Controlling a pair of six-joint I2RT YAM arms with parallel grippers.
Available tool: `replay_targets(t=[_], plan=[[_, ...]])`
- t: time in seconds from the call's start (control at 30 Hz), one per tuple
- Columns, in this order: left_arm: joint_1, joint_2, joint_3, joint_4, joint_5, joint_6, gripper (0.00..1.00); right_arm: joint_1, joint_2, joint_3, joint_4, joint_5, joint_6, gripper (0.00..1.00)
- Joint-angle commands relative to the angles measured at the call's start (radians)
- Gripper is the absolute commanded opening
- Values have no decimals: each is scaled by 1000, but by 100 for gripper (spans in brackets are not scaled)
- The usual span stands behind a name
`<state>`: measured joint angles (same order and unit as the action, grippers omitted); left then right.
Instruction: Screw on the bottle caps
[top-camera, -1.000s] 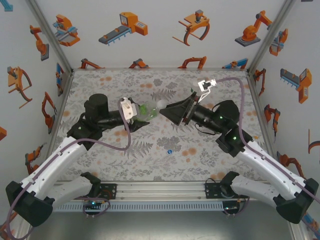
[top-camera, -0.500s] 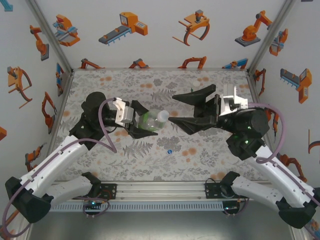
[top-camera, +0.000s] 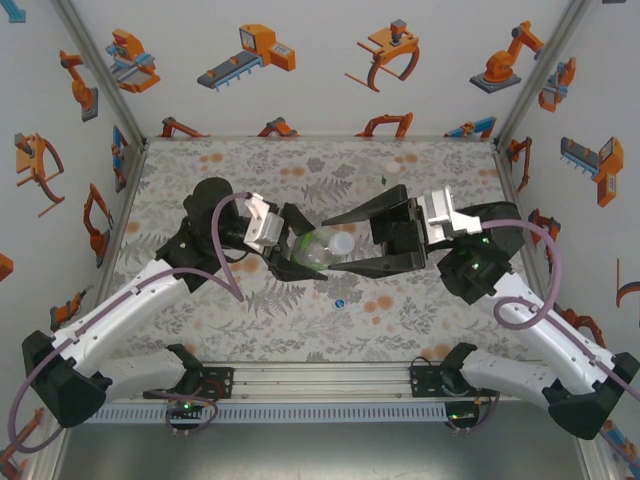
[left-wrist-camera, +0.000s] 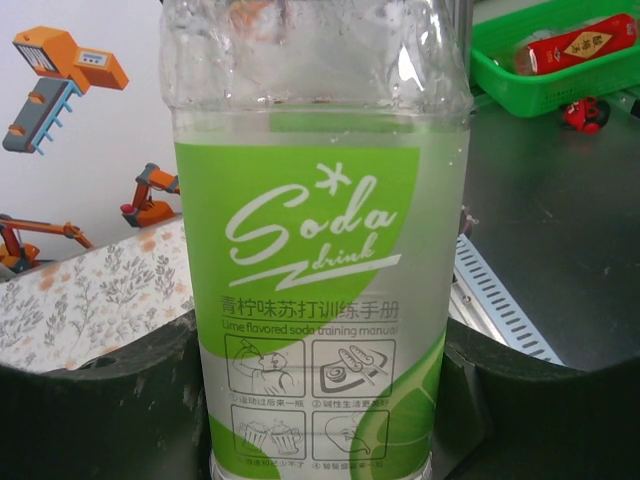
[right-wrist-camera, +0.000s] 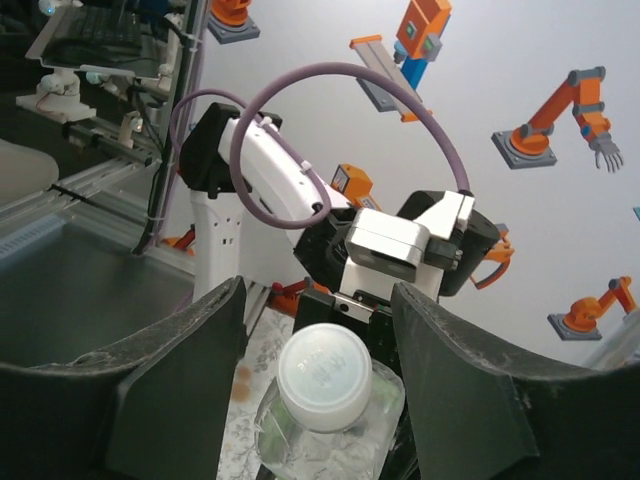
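Note:
My left gripper (top-camera: 298, 244) is shut on a clear bottle (top-camera: 318, 248) with a green label, held roughly upright above the middle of the table with its neck leaning right. In the left wrist view the bottle (left-wrist-camera: 315, 250) sits between both fingers (left-wrist-camera: 100, 400). A white bottle cap (top-camera: 342, 243) sits on the neck. My right gripper (top-camera: 336, 247) is open and straddles that cap. In the right wrist view the cap (right-wrist-camera: 325, 375) lies between the fingers (right-wrist-camera: 190, 380) with a gap on each side.
A blue cap (top-camera: 341, 303) lies on the floral table (top-camera: 230, 330) in front of the bottle. A small pale round cap (top-camera: 392, 168) lies near the back wall. Side walls stand close on the left and right.
My right gripper came off the cap, opened wide while its wrist turned, then returned to straddle the cap. My left gripper moved slightly right with the bottle.

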<state>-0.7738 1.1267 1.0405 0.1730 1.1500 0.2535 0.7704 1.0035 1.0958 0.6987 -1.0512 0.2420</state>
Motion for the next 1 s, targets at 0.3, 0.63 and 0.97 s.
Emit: replay_targets(t=[0.3,0.63,0.97], plan=[[-16,-3,41,42,53,-19,0,10,-11,-6,68,-52,-35,44],[-22,-22,26,27,26,0,0,14,-18,-27,68,-8,-39,3],[-22,-61,-20,17,-269,86,0,14,-11,-86,40,234,-35,0]])
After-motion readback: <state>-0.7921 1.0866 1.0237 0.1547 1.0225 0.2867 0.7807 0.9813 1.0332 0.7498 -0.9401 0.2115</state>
